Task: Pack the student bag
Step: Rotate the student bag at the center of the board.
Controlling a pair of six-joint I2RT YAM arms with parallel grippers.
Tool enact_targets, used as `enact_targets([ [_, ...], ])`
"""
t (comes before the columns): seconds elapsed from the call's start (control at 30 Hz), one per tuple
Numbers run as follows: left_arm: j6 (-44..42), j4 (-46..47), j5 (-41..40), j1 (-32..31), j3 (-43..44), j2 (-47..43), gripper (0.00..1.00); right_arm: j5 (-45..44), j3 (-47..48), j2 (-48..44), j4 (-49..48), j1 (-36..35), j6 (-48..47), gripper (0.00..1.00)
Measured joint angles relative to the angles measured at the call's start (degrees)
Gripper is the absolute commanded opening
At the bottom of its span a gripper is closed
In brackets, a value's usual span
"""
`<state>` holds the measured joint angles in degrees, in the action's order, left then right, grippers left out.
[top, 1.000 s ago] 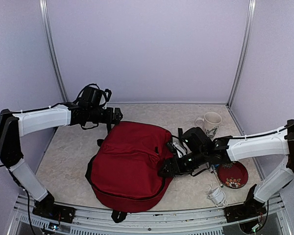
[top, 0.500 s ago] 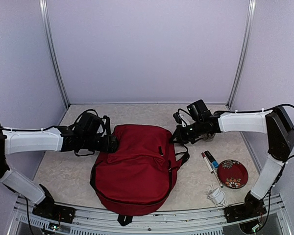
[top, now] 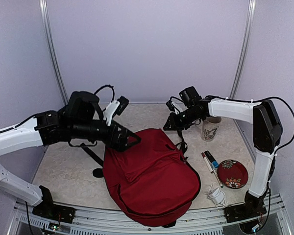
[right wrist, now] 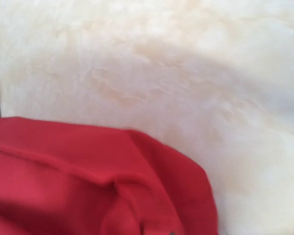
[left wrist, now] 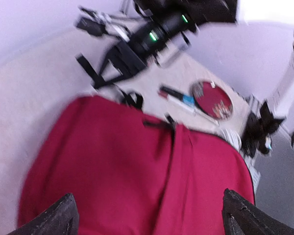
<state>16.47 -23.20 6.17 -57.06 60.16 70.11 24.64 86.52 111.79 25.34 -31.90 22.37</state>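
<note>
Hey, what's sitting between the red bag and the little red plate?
Pens lie side by side between the bag and the plate. The top view shows them clearest, and the left wrist view catches them too.

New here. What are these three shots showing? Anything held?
Two robot arms on a table, each with a two-finger gripper. One shot is from a fixed overhead camera; the other two from wrist cameras. A dark-red backpack lies in the middle; to its right, a mug, markers, a red patterned plate and a coiled white cable. The left gripper is open above the backpack, holding nothing. The right gripper is near the backpack's far edge; its grip cannot be made out.
</note>
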Motion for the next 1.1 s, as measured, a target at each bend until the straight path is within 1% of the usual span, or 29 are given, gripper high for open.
enact_targets([
  [0.07, -2.8, 1.9, 0.8, 5.1, 7.6, 4.4, 0.99, -2.8, -1.1, -3.3, 2.2, -0.2, -0.3, 0.31],
  [0.1, -3.7, 2.9, 1.1, 7.8, 10.1, 7.2, 0.99, -4.1, -2.3, -6.0, 3.2, -0.4, -0.1, 0.37],
  [0.13, -4.3, 3.4, 1.6, 9.8, 11.9, 9.6, 0.99, -5.6, -4.1, -9.1, 4.2, -0.6, 0.1, 0.45],
  [0.17, -5.1, 3.8, 2.6, 12.1, 14.4, 13.5, 0.99, -6.5, -5.7, -11.8, 5.2, -0.8, 0.7, 0.55],
  [0.23, -6.8, 4.7, 4.2, 15.3, 19.2, 22.5, 0.99, -8.3, -9.7, -18.8, 7.9, -2.6, 1.9, 0.81],
  [0.27, -7.8, 4.6, 4.7, 16.3, 21.4, 27.2, 0.99, -8.8, -11.7, -21.8, 8.9, -4.2, 2.9, 0.91],
  [0.3, -8.6, 3.9, 5.2, 16.9, 23.5, 31.7, 0.99, -9.0, -13.8, -24.5, 9.6, -6.1, 4.1, 0.99],
  [0.33, -9.6, 2.7, 5.7, 17.0, 26.0, 36.1, 0.99, -9.0, -16.0, -26.8, 10.1, -8.5, 5.6, 1.00],
  [0.4, -11.8, -0.5, 7.3, 16.8, 31.1, 44.1, 0.99, -8.1, -21.2, -30.4, 10.3, -13.5, 9.0, 1.00],
  [0.5, -13.6, -2.2, 9.6, 16.5, 36.4, 50.1, 0.99, -6.7, -29.1, -33.2, 10.1, -20.1, 15.2, 1.00],
  [0.57, -14.6, -3.0, 10.4, 16.5, 37.1, 50.4, 0.99, -5.9, -34.4, -34.0, 9.0, -22.8, 19.4, 1.00],
  [0.67, -15.1, -2.2, 11.7, 16.4, 36.3, 49.9, 0.99, -5.3, -39.6, -34.4, 5.7, -23.9, 24.3, 1.00],
  [0.8, -15.2, 0.3, 11.9, 16.4, 33.0, 48.1, 0.98, -7.2, -40.4, -35.6, 6.6, -24.0, 27.2, 1.00],
  [0.93, -15.1, 2.1, 12.0, 16.5, 30.3, 46.6, 0.97, -9.2, -38.9, -39.0, 12.6, -23.7, 28.0, 1.00],
  [1.03, -14.6, 3.4, 12.4, 16.5, 28.4, 45.6, 0.96, -8.3, -38.9, -41.6, 15.6, -23.6, 28.6, 1.00],
  [1.1, -14.4, 4.3, 11.8, 16.3, 27.4, 45.1, 0.93, -5.8, -42.0, -44.1, 13.9, -23.6, 30.0, 0.99],
])
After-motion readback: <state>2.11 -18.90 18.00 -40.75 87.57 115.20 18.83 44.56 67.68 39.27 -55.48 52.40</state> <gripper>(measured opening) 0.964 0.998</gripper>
